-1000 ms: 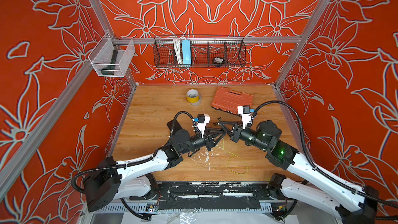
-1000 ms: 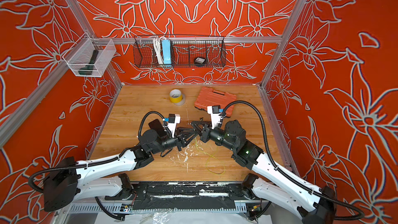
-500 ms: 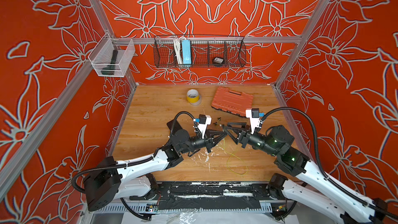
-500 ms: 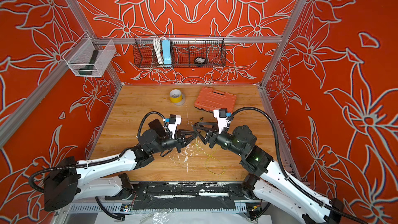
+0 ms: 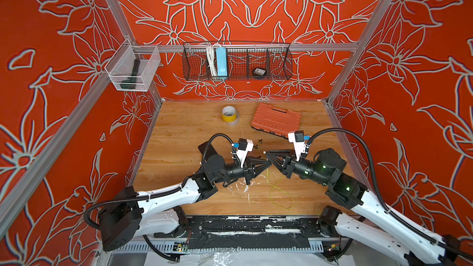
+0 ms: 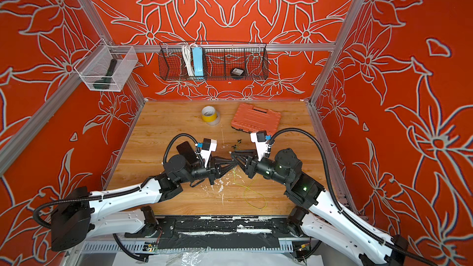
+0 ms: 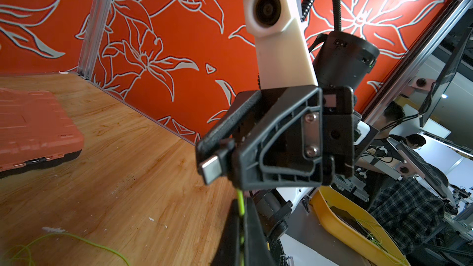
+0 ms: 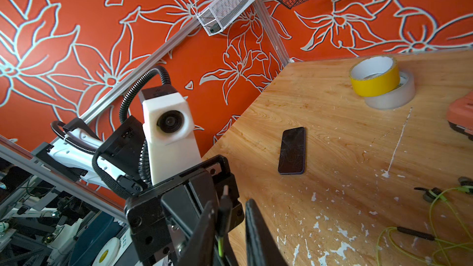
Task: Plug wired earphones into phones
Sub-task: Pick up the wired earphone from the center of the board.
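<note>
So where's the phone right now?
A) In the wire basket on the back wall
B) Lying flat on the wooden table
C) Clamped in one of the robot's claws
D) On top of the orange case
B: in the right wrist view the black phone lies flat on the wooden table, with nothing holding it.

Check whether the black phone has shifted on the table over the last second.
No. In both top views the black smartphone keeps the same spot and angle relative to the yellow tape roll and the orange case.
</note>
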{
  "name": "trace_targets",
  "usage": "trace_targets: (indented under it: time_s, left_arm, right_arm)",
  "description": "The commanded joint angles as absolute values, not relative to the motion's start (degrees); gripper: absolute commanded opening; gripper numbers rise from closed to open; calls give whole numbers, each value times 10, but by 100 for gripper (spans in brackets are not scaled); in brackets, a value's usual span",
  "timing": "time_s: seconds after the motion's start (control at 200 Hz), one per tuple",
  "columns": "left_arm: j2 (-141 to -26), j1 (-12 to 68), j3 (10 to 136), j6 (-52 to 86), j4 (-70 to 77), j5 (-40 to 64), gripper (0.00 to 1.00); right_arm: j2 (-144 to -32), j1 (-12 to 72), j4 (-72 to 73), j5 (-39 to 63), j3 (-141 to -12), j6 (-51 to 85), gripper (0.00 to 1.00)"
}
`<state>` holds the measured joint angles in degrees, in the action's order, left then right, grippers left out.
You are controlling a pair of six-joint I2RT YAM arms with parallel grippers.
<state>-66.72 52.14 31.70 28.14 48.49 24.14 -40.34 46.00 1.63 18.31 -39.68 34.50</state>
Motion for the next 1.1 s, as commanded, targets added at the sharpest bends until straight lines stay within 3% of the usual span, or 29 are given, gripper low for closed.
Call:
trace_targets:
  time_s: [0.0,0.41,0.455,0.616,0.701,0.801,0.856,0.936,1.096]
  left_arm:
    - [-662,525,323,275,487,249,0]
    - [-660,525,332,252,441,231,0]
    - [-659,525,334,252,432,224,9]
    - [-627,525,346,255,342,169,54]
    - [-592,525,362,272,227,90,63]
    - [-542,523,398,339,27,-89,78]
    - [-536,500,422,392,-91,-149,79]
    - [-559,416,452,441,-225,-99,77]
    - [-625,313,448,541,-362,-141,82]
  right_arm:
    - [-401,464,10,189,-402,338,21]
    - [-395,464,0,181,-406,338,7]
    - [-393,464,-1,181,-407,338,6]
    - [-385,463,-33,131,-406,323,4]
    - [-380,463,-53,82,-399,307,3]
    - [-380,464,-64,59,-388,287,3]
    - [-385,464,-69,53,-383,279,3]
    - [-395,464,-65,63,-373,271,2]
    - [-409,463,-13,102,-328,286,1]
